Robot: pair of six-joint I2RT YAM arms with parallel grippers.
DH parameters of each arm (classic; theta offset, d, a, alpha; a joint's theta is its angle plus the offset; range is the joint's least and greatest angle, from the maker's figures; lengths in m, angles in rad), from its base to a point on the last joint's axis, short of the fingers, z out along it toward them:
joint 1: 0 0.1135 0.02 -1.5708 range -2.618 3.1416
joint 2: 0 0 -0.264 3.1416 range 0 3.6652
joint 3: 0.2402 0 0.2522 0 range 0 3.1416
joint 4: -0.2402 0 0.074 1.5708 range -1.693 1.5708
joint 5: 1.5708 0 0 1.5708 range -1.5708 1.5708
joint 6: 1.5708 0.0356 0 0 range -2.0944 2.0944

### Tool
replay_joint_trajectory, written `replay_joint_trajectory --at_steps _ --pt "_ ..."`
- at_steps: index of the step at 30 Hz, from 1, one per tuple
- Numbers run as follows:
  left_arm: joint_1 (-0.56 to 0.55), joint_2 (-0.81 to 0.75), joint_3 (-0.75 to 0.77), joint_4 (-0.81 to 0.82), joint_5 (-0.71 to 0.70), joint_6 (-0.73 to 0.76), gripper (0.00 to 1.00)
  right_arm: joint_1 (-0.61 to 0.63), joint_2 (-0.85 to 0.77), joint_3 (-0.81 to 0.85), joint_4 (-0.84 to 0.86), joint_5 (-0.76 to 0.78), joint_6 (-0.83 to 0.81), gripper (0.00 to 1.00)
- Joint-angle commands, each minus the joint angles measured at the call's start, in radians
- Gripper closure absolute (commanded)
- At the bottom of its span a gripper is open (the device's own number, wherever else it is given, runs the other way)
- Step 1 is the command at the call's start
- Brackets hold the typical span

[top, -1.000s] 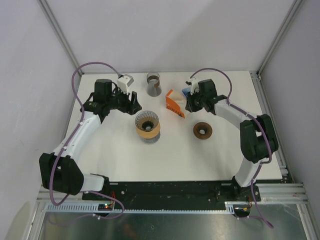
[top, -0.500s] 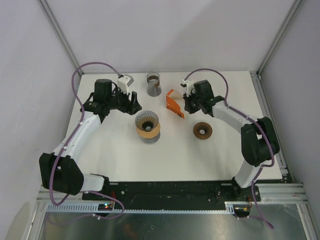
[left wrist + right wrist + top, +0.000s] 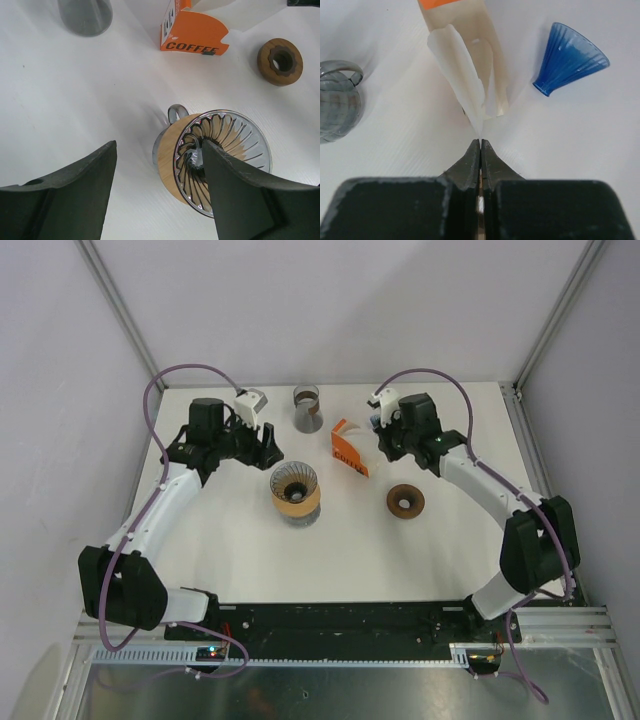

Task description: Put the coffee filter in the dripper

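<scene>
Since half a second ago the right arm has swung its elbow outward and drawn its wrist back from the orange coffee box (image 3: 349,448), while the left arm sits as it was. We judge the step in hand to be pulling the coffee filter (image 3: 457,70) out of that box. The right gripper (image 3: 480,142) is clamped tight on the filter's near corner, and the white paper fans out in front of the box mouth. Next, we think, the paper must come fully free and travel across to the dripper (image 3: 295,490), which stands well apart to the left (its ribbed cone has no paper in it), then settle inside it. The left gripper (image 3: 159,148) hangs spread wide just beside the dripper, holding nothing
</scene>
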Motion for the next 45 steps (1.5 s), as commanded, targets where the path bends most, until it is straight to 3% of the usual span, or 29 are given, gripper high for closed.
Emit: replay_joint_trajectory --at_steps 1,10,16,23,31,36,45 --pt "0.006 -0.031 0.052 0.005 0.023 0.031 0.27 0.011 -0.123 0.008 -0.046 0.050 -0.095 1.00" --pt "0.005 -0.057 0.130 -0.073 0.195 0.139 0.27 0.036 -0.432 0.008 -0.191 -0.086 -0.297 1.00" --pt "0.000 -0.091 0.233 -0.155 0.289 0.181 0.27 0.157 -0.521 0.008 -0.305 -0.232 -0.418 1.00" --pt "-0.077 -0.135 0.329 -0.341 0.377 0.296 0.28 0.358 -0.509 0.008 -0.297 -0.264 -0.486 1.00" --pt "-0.185 -0.166 0.349 -0.571 0.438 0.464 0.26 0.430 -0.446 0.014 -0.226 -0.271 -0.494 1.00" --pt "-0.210 -0.170 0.335 -0.609 0.492 0.510 0.22 0.456 -0.409 0.032 -0.221 -0.265 -0.494 1.00" --pt "-0.245 -0.151 0.286 -0.609 0.421 0.605 0.31 0.467 -0.386 0.046 -0.218 -0.255 -0.498 1.00"
